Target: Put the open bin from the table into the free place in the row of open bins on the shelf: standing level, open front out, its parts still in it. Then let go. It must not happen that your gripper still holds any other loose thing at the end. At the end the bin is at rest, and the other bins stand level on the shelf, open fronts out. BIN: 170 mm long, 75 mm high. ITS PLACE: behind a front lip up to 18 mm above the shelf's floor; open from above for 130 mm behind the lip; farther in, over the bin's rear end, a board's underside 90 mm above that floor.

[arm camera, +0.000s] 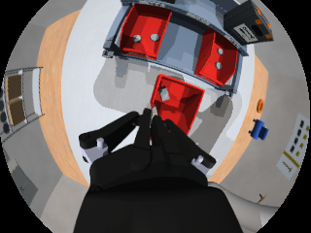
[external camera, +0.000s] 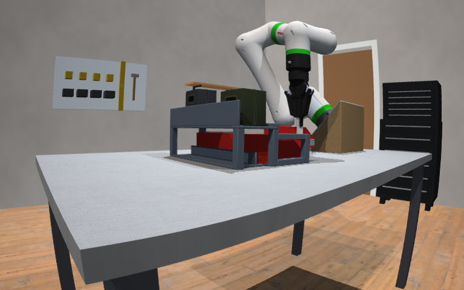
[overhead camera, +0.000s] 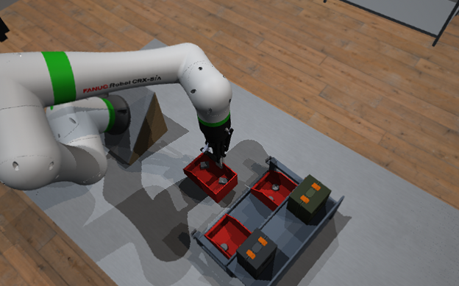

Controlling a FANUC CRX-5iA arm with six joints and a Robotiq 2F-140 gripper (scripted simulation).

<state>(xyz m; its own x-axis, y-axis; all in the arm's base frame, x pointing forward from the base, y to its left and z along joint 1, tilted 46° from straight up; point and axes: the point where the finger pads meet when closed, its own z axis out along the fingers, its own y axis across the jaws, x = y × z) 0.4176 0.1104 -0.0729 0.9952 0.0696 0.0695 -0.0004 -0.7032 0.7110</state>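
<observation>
My gripper point(overhead camera: 220, 162) point(external camera: 299, 127) point(arm camera: 150, 109) is shut on one long side wall of a red open bin point(overhead camera: 226, 191) point(external camera: 282, 130) point(arm camera: 189, 101). The bin hangs above the table in front of the shelf and looks roughly level. A grey part point(overhead camera: 204, 164) and another part point(overhead camera: 222, 180) point(arm camera: 164, 93) show in it. The free place point(overhead camera: 247, 211) point(arm camera: 181, 46) lies between one red shelf bin point(overhead camera: 232, 229) point(arm camera: 209, 60) and another red shelf bin point(overhead camera: 263, 187) point(arm camera: 146, 21). Both stand level, fronts towards the held bin. The fingers hide part of the held bin in the wrist view.
A dark grey case point(overhead camera: 257, 255) point(external camera: 202, 97) point(arm camera: 248, 26) and a green case point(overhead camera: 310, 200) point(external camera: 249, 102) stand on the board behind the bins. The shelf's corner posts rise at its front ends. A brown wedge-shaped block point(overhead camera: 148, 130) point(external camera: 350, 130) stands near the robot base.
</observation>
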